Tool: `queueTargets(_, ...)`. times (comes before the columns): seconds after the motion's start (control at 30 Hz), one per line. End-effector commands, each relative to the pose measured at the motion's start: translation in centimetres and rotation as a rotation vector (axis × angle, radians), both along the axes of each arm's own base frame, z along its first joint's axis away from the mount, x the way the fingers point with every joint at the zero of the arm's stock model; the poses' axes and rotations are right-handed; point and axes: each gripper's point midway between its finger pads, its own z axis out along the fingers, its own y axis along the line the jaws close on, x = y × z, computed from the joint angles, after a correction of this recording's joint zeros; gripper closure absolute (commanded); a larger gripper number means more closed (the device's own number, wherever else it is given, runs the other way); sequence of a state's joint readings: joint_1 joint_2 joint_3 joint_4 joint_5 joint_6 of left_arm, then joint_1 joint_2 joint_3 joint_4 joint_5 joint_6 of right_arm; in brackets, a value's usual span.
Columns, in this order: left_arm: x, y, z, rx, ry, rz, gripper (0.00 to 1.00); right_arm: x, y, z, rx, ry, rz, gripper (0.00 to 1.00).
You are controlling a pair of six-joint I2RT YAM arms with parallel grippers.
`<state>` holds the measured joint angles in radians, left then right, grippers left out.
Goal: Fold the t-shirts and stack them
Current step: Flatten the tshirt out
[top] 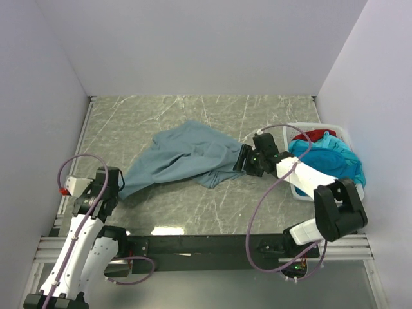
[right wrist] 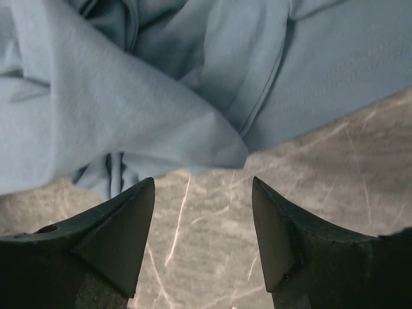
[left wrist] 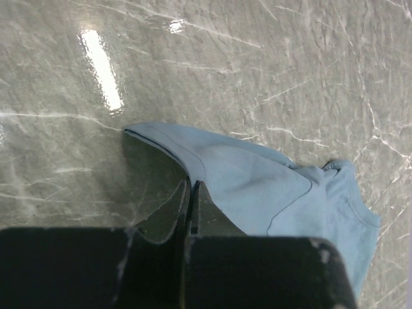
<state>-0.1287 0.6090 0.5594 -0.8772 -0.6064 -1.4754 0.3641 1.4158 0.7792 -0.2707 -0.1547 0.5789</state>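
A grey-green marble-patterned worktop [top: 193, 212] is carrying a large, muted grey-blue cloth t-shirt [top: 187, 158], which is lying rumpled and stretched slantwise across its middle, from the left near side up toward the right.

The white left arm [top: 77, 244] is rising from its base and bending forward, low over the left edge of the worktop. The left pincer [left wrist: 192, 193] is pressing its black fingers fully together, and the tips are pinching the hemmed corner of the grey-blue t-shirt, which is lifting slightly there and casting a shadow beneath.

The white right arm [top: 309, 177] is folding at its dark elbow and reaching leftward across the front of the basket. The right pincer [right wrist: 203, 187] is standing wide open just above bare stone, gripping nothing, with the shirt's bunched right edge lying just ahead of its tips.

A white plastic lattice basket [top: 293, 132] is sitting at the right edge of the worktop. A bright turquoise t-shirt [top: 335, 161] is heaping over its rim, and a red t-shirt [top: 312, 135] is peeking out behind it.
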Motion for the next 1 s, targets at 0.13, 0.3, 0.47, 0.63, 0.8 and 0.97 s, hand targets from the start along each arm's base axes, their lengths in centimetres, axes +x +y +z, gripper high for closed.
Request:
queueTargets(0.13,1.3,0.7,2.4,0.053,-0.072,0.008,0.99,3.8,1.4,1.4,0.008,-0.100,0.034,0.38)
queueTargets(0.3,2.1,0.6,3.0,0.058,-0.086,-0.004,0.99,3.9,1.9,0.5,0.016,-0.067,0.049,0.51)
queueTargets(0.47,2.3,0.5,2.8,0.058,-0.076,-0.010,0.99,3.8,1.9,0.7,0.019,-0.075,0.060,0.64)
queueTargets(0.63,2.6,0.4,3.0,0.058,-0.086,-0.018,0.99,3.7,1.4,-0.1,-0.031,-0.051,0.075,0.66)
queueTargets(0.8,2.3,0.7,3.2,0.076,-0.076,-0.009,0.99,3.6,-1.2,-1.2,-0.188,-0.043,0.060,0.57)
queueTargets(0.97,2.4,0.8,3.1,0.079,-0.074,-0.008,0.99,3.4,-0.2,-1.6,-0.160,-0.042,0.130,0.53)
